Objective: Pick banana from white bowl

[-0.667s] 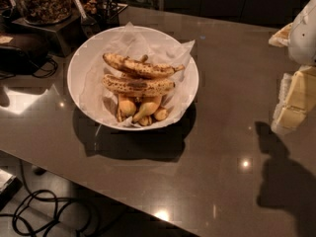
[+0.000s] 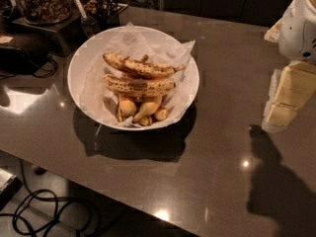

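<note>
One white bowl (image 2: pixel 79 75), two spotted bananas (image 2: pixel 139 85), roughly four small yellow fruits (image 2: pixel 128 107), one gripper (image 2: pixel 286 102) that hung over the tabletop's (image 2: pixel 222 152) right side.

Table (image 2: pixel 222 132): dark, glossy surface with small light reflections toward the near right.

Far left: a clear jar (image 2: pixel 42 1) filled with brown pieces, standing on a dark stand (image 2: pixel 49 31). Just right of it is a second container (image 2: pixel 96 4); its contents cannot be identified.

Left edge: a dark object (image 2: pixel 22 53) on the table, with a thin cable (image 2: pixel 42 68) beside it.

Near left, below table level: black cables (image 2: pixel 44 211) looped on the floor.

Inside the white bowl (image 2: pixel 79 58), near side: small yellow-brown fruits (image 2: pixel 128 106), heaped and touching.

Near right: a dark shadow (image 2: pixel 276 181) on the table, below the gripper (image 2: pixel 289 95) at the right edge.
</note>
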`<state>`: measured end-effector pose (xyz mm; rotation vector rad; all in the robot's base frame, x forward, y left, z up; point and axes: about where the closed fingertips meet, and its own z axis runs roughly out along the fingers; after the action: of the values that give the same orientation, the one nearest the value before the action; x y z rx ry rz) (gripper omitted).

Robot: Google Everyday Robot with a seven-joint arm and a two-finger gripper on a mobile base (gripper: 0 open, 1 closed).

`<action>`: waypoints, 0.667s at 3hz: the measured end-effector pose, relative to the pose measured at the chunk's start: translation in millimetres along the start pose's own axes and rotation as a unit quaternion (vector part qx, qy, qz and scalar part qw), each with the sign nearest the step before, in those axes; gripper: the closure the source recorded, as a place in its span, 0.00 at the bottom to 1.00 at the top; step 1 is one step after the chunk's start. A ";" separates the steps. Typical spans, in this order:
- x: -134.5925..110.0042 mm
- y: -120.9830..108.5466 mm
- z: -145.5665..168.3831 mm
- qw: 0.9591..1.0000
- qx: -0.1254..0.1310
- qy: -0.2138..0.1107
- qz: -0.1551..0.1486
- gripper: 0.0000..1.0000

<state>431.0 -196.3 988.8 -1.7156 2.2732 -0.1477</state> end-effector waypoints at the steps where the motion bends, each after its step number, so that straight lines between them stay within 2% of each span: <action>1: -25.5 17.1 -6.3 1.000 -0.006 0.023 -0.008 0.00; 2: -29.3 15.1 -11.4 1.000 0.005 0.015 -0.008 0.00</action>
<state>421.0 -165.1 1000.7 -1.7393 2.2757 -0.1900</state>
